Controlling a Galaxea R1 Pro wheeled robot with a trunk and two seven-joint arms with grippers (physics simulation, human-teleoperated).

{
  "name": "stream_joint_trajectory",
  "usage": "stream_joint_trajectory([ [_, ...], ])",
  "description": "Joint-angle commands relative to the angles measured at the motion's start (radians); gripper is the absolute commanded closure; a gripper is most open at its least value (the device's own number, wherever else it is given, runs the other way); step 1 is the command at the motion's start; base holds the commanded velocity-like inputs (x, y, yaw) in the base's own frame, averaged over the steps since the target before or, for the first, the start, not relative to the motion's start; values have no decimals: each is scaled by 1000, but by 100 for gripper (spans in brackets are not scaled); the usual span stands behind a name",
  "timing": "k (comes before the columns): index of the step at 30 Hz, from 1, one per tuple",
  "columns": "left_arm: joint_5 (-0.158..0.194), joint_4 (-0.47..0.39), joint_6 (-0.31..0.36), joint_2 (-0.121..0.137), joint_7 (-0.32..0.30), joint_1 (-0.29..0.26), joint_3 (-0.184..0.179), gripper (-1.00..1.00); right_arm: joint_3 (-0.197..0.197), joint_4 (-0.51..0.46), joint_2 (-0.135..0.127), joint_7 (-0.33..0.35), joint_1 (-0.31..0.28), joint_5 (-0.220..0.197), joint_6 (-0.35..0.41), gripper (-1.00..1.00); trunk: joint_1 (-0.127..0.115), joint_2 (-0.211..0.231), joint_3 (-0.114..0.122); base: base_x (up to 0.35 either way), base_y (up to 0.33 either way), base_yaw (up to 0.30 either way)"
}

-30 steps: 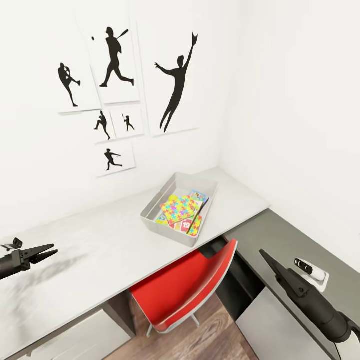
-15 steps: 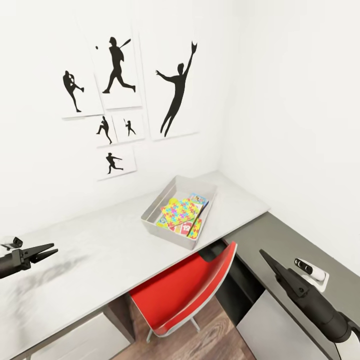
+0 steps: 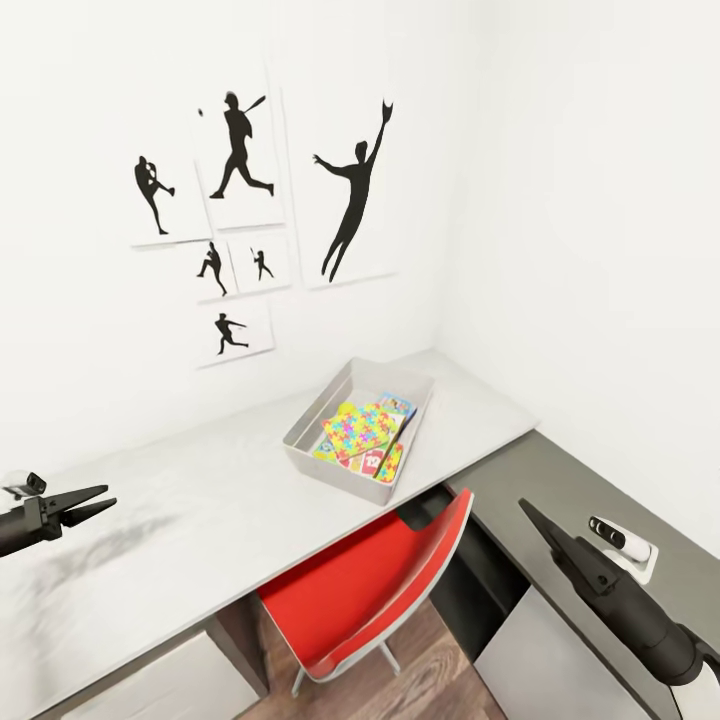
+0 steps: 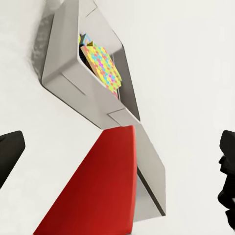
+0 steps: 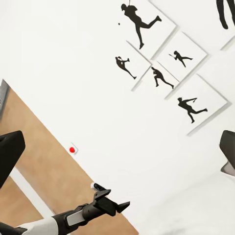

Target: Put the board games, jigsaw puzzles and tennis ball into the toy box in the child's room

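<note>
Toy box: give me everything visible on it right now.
The toy box is a shallow, light grey, lidless rectangular tray with low sloping walls, plastic-looking. It sits flat on the pale table, turned at an angle to the edge, above the red chair. Inside lie a multicoloured jigsaw puzzle on top of printed game boxes, tilted and overlapping. No gripper touches it.

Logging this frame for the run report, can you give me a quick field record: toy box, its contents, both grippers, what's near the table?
toy box: on the pale table, at the near edge
contents: jigsaw puzzle on top, tilted; game box edges partly visible beneath, cannot identify each
left gripper: open, empty, over the table's left end
right gripper: empty, over the dark lower section; jaw state cannot be told
chair: red, tucked under the table in front of the toy box
wall: baseball silhouette posters
</note>
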Motion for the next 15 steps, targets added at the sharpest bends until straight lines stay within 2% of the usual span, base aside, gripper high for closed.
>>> stream_joint_trajectory([
  [1,-1,0,14,0,-4,-1,0,-100,0,0,0,1,-1,-4,9,-100,1,-2,0,0,0,0],
  [10,-1,-2,18,0,-4,-1,-1,-100,0,0,0,1,-1,-4,8,-100,1,-2,15,-4,0,0],
  [15,-1,-7,19,0,-4,-1,-2,-100,0,0,0,0,-1,-4,8,-100,1,-2,23,-174,0,0],
])
